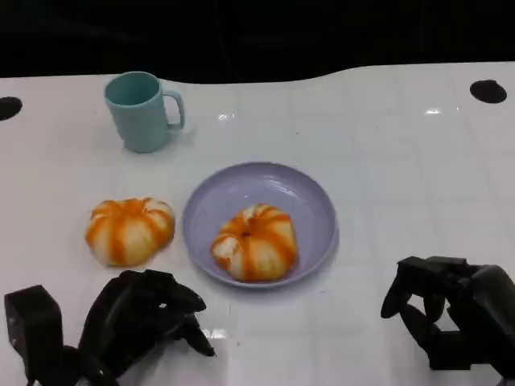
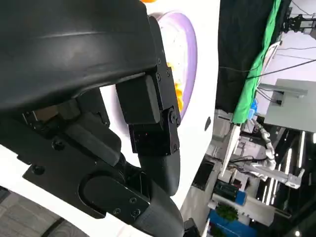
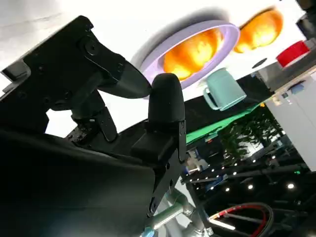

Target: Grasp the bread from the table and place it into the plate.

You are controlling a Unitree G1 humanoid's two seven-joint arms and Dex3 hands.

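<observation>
Now the left robot hand (image 1: 137, 322), holding nothing with fingers loosely apart, is near the bread (image 1: 129, 230) on the desk (image 1: 402, 177) (soft, light, squashable), best cupped gently around its sides.

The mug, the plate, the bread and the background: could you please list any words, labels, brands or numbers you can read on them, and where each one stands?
None can be read.
Teal mug: plain, no print.
Lavender plate: plain.
Bread on the plate and bread on the table: orange stripes, no label.
White table: no markings.
Red object in the right wrist view's background: too blurred to tell.
</observation>
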